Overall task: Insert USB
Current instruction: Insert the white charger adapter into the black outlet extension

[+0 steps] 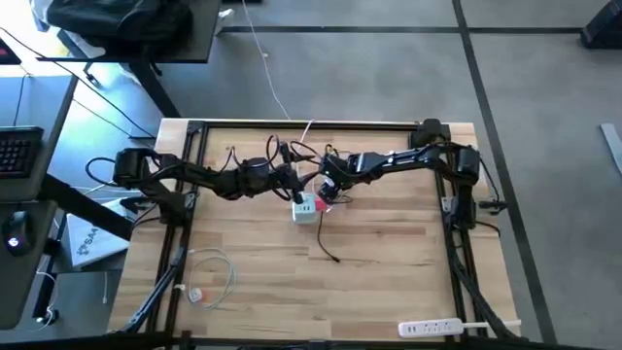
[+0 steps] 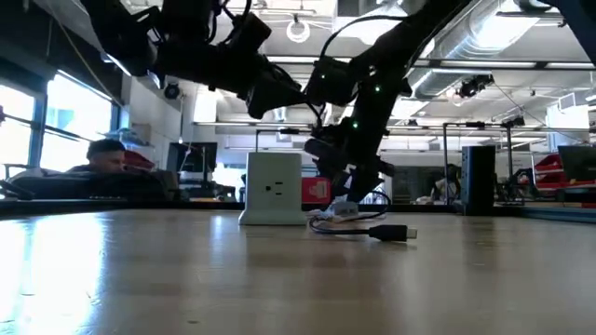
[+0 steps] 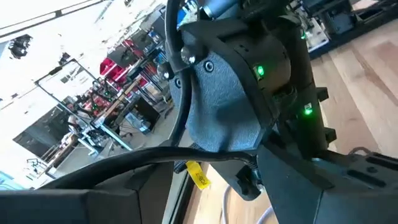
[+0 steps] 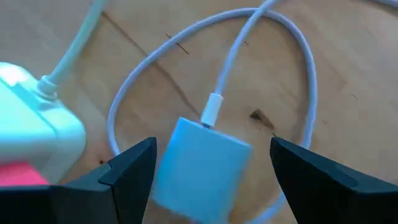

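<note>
**Right hand open over a pale plug; red plug sits against the charger**

A thin black cable [image 2: 372, 231] lies nearest on the wooden surface [image 1: 389, 282], its loose dark end flat on the wood. It trails back toward the middle, where the small red-pink USB plug [image 1: 322, 203] sits just to the right of the white charger cube [image 1: 305, 210]. The wrist view shows pink right up against the cube, but whether the plug is seated in a socket cannot be told. The cube stands upright, its socket face toward the near edge.

The right hand [image 4: 212, 146] hangs low just behind the cube and the USB plug. Its two fingers are spread wide and grip nothing. Between them, on the wood, lies a pale blue block plug [image 4: 199, 165] on a looped white cord [image 4: 298, 56].

The left hand [image 1: 290, 183] is raised just left of the right one, above and behind the cube. Whether its fingers are open or closed cannot be told.

Well apart, a coiled white cable [image 1: 216, 267] lies near the left front, and a white power strip [image 1: 432, 328] rests at the near right edge.
</note>
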Available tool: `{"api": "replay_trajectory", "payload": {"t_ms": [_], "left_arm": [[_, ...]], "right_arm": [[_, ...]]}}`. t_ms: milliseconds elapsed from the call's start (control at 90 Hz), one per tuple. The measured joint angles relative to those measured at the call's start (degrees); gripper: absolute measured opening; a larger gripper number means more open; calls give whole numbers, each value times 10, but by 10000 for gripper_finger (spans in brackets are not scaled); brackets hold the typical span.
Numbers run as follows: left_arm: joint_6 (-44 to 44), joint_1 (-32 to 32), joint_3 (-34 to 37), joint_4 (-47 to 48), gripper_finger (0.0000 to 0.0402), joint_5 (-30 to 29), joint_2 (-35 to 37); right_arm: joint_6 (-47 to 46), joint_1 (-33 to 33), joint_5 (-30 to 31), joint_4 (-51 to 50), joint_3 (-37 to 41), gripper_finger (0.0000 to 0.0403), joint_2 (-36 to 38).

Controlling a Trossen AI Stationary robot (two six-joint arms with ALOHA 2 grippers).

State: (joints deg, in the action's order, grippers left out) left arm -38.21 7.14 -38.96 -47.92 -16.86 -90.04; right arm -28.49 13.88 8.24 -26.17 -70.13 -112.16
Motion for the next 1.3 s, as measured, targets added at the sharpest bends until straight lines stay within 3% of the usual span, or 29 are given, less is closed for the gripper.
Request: {"api": "replay_trajectory", "payload": {"t_ms": [189, 400, 478, 656, 844, 1100, 1300], "left_arm": [[1, -1, 0, -5, 206, -22, 0], [-7, -2, -2, -18, 206, -158, 18], [11, -4, -2, -15, 206, -177, 27], [52, 3, -2, -14, 206, -153, 30], [52, 10, -2, -2, 206, -150, 30], [67, 11, -2, 6, 206, -142, 29], [130, 21, -2, 11, 206, -71, 28]], "right_arm": [[4, 7, -6, -9, 0, 251, -1], [5, 13, -25, -26, 0, 189, -13], [14, 13, -24, -23, -1, 175, -17], [30, 15, -24, -33, 1, 160, -4], [107, 14, -20, -81, 2, 158, 59], [144, 13, 74, -181, 2, 158, 159], [145, 7, 106, -220, 16, 158, 252]]}}
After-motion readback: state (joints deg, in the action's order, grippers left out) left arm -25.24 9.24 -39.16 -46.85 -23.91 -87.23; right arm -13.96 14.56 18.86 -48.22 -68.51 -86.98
